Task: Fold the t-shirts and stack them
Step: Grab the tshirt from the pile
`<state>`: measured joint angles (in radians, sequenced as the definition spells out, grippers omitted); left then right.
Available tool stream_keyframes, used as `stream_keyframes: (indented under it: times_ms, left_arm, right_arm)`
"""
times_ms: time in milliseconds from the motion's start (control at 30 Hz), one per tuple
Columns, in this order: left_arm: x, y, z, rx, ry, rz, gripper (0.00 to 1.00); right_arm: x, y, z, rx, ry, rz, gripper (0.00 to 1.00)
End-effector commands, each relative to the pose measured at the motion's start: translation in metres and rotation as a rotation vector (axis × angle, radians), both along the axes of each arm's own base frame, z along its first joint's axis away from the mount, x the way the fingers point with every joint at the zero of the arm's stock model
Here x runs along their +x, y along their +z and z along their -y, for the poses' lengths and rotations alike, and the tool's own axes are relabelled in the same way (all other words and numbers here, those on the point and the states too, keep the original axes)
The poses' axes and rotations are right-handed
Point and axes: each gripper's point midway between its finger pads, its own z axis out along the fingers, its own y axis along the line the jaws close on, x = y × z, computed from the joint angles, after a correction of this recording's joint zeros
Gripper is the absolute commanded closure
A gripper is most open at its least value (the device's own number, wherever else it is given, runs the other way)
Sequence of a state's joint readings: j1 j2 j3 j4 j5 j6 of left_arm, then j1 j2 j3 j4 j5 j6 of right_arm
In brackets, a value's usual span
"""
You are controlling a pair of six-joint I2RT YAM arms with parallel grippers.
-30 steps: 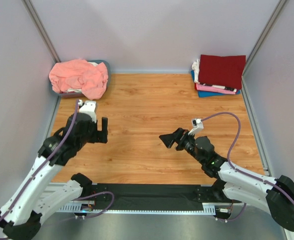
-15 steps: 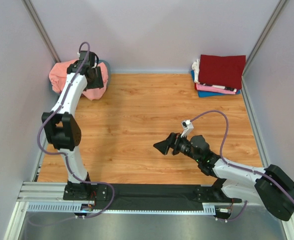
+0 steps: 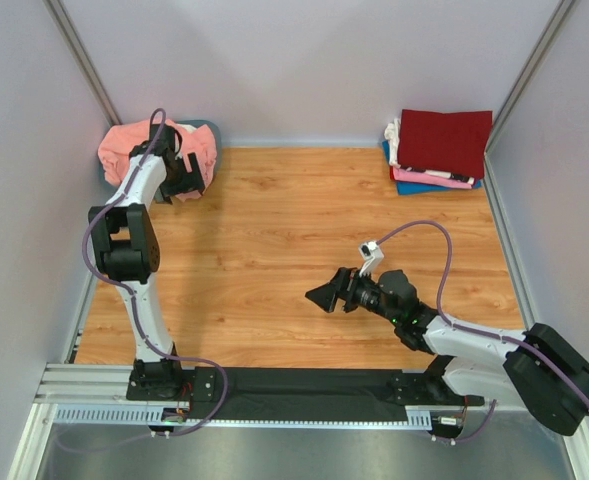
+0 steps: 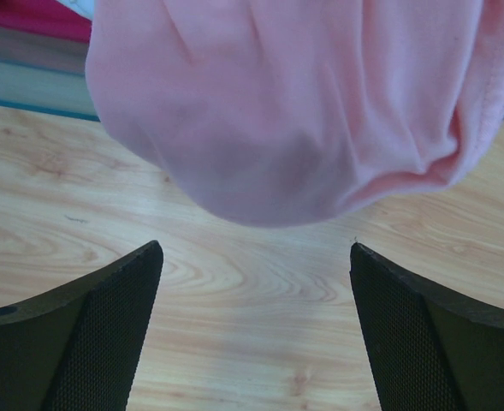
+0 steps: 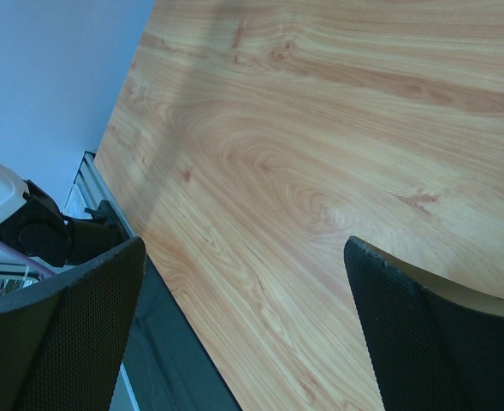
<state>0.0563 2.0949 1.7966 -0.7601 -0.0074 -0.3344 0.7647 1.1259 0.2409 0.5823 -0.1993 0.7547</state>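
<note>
Salmon-pink t-shirt (image 3: pixel 139 148) lies as a crumpled heap at the far left corner and covers most of the basket (image 3: pixel 211 128), of which the top view shows only a blue-grey rim. The left arm (image 3: pixel 124 250) is stretched to that corner, and the left tool (image 3: pixel 186 176) is at the near right edge of the heap. From above, the arm hides how wide this tool is. The left wrist view gives this: the cloth (image 4: pixel 294 103) hangs as a rounded fold over the wooden surface (image 4: pixel 252 282), and the two dark fingers (image 4: pixel 106 334) of the left tool (image 4: pixel 256 334) are spread wide. Nothing is between them, and the fold is just ahead of the tips, not touching them. The same view also shows a strip of magenta cloth (image 4: pixel 29 17) at its upper left, which the top view does not show.

In the middle, the surface (image 3: pixel 304 210) is bare wood. The right tool (image 3: pixel 326 297) is low over its near part and points left. The right wrist view shows its fingers (image 5: pixel 63 334) spread wide with only wood grain between them.

At the far right corner is a stack of folded t-shirts (image 3: pixel 444 140), dark red on top, with pink and blue beneath.
</note>
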Motion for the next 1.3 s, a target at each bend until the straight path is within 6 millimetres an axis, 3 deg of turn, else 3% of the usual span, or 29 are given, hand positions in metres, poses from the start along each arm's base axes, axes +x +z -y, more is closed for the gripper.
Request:
stream_keyframes:
  times_ms: [0,200,433,567,633,667,733,767,833,933,1033,1067,1133,1167,1233,1267]
  left_arm:
    - [0.033,0.024,0.004,-0.036,-0.014,0.155,0.04]
    - [0.052,0.006,0.008,-0.065,-0.017,0.204,0.06]
    - [0.059,-0.009,0.007,-0.073,0.003,0.183,0.11]
    - [0.058,-0.005,0.009,-0.082,0.004,0.195,0.46]
    - [0.059,0.002,0.01,-0.088,-0.001,0.215,0.55]
    - [0.059,0.01,0.011,-0.088,-0.002,0.23,0.7]
    - [0.057,0.018,0.01,-0.083,-0.001,0.237,0.84]
    - [0.055,0.026,0.009,-0.079,-0.003,0.249,0.99]
    - [0.052,0.04,0.008,-0.069,0.002,0.258,1.0]
    - [0.046,0.078,0.007,-0.056,0.004,0.306,1.0]
    - [0.041,0.137,0.006,-0.04,0.009,0.388,1.0]
    - [0.039,0.177,0.009,-0.029,0.001,0.464,1.0]
    - [0.028,0.214,0.024,-0.002,-0.039,0.514,1.0]
    - [0.019,0.259,0.022,0.027,-0.032,0.603,1.0]
    - [0.001,0.295,0.041,0.059,-0.075,0.655,1.0]
    - [-0.017,0.329,0.057,0.059,-0.11,0.712,1.0]
  right_arm:
    - [0.006,0.025,-0.014,0.05,0.039,0.064,0.0]
    - [0.004,0.023,-0.018,0.047,0.064,0.053,0.0]
    - [0.004,0.022,-0.02,0.042,0.071,0.047,0.0]
    - [0.005,0.02,-0.02,0.038,0.069,0.043,0.0]
    - [0.005,0.02,-0.02,0.038,0.069,0.04,0.0]
    - [0.005,0.02,-0.02,0.038,0.07,0.04,0.0]
    - [0.005,0.019,-0.021,0.035,0.073,0.036,0.0]
    - [0.005,0.019,-0.021,0.035,0.073,0.034,0.0]
    - [0.005,0.019,-0.022,0.035,0.077,0.032,0.0]
    - [0.005,0.018,-0.023,0.032,0.08,0.028,0.0]
    - [0.005,0.017,-0.023,0.03,0.083,0.024,0.0]
    - [0.005,0.018,-0.023,0.031,0.086,0.022,0.0]
    - [0.004,0.018,-0.023,0.031,0.087,0.026,0.0]
    - [0.004,0.019,-0.023,0.032,0.085,0.028,0.0]
    - [0.004,0.019,-0.021,0.03,0.08,0.032,0.01]
    - [0.004,0.025,-0.019,0.037,0.078,0.05,0.02]
